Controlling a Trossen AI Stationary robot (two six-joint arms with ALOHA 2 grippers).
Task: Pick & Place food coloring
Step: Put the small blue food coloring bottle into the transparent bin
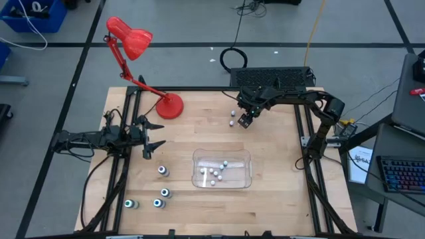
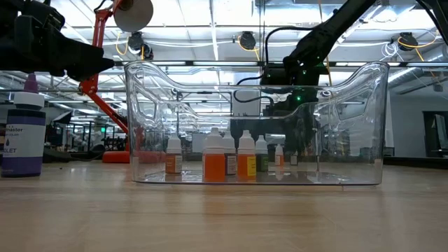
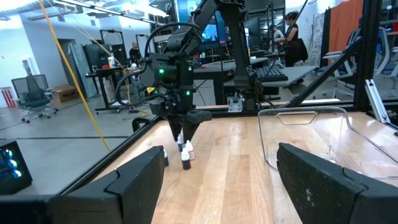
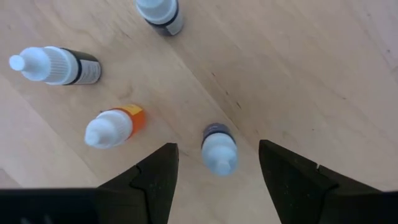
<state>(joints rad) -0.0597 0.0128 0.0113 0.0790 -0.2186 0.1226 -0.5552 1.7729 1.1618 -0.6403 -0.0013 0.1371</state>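
Clear tray (image 2: 350,126) holds small upright bottles (image 2: 227,157) — a larger purple bottle (image 2: 22,133) beside it.

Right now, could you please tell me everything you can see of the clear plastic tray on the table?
The clear plastic tray is a see-through rectangular bin with rounded corners and tall walls whose rim dips along the long sides. It sits flat and upright on the wooden table, toward the front middle. Several small food coloring bottles stand inside, some orange. Neither pincer touches it.

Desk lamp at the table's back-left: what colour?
Red all over: shade, arm and round base. The lamp shows best in the high view.
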